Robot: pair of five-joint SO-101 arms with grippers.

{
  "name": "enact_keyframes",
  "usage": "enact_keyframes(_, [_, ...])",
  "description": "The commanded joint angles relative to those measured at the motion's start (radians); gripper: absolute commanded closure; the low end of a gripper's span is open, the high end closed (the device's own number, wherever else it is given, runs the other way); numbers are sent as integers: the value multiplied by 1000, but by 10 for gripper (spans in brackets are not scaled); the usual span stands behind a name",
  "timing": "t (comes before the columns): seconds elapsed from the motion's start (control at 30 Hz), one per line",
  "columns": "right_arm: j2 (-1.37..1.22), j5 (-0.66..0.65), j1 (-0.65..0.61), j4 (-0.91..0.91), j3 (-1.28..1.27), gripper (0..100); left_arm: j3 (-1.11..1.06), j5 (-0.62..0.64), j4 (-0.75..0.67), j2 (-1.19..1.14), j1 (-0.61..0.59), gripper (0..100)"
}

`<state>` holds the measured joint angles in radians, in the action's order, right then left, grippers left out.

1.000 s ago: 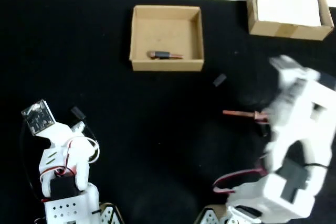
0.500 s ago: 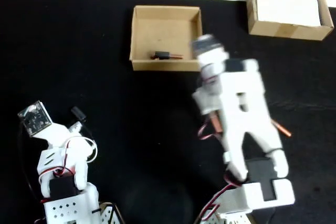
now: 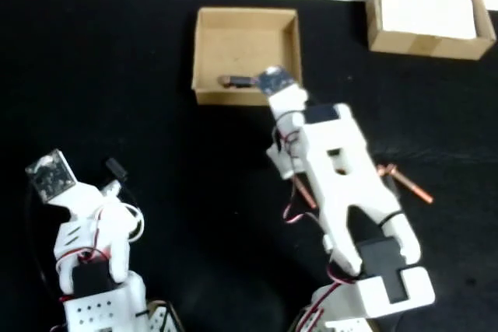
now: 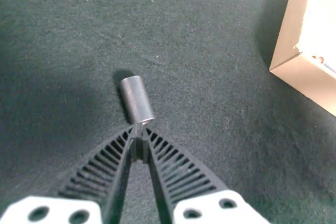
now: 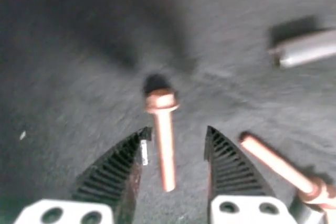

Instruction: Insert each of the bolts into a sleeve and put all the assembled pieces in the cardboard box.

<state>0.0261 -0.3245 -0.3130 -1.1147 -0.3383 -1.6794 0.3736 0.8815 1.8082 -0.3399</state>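
The right arm (image 3: pixel 342 184) has swung in from the right and now stretches up to the cardboard box (image 3: pixel 218 97), its wrist at the box's near right corner. Well short of the box, off to its left, the left gripper (image 4: pixel 138 132) is shut on nothing, with a sleeve (image 4: pixel 136 99) just beyond its fingertips. Short of the box on its right, the right gripper (image 5: pixel 177 130) has its fingers spread. A bolt (image 5: pixel 164 140) lies between them, touching neither. A second bolt (image 5: pixel 275 165) lies just beside, and a second sleeve (image 5: pixel 307 48) lies farther on. Inside the box rests one assembled piece (image 3: pixel 237 81).
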Motion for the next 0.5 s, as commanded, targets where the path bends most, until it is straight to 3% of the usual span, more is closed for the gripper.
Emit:
enact_keyframes(0.0, [38,112,82,67,93,854,-15,-5,3,4,-16,987])
enact_keyframes(0.23, [-162,381,142,105,249,854,-15,-5,3,4,-16,987])
enact_keyframes(0.47, [-397,402,186,99,440,854,-15,-5,-3,4,-16,987])
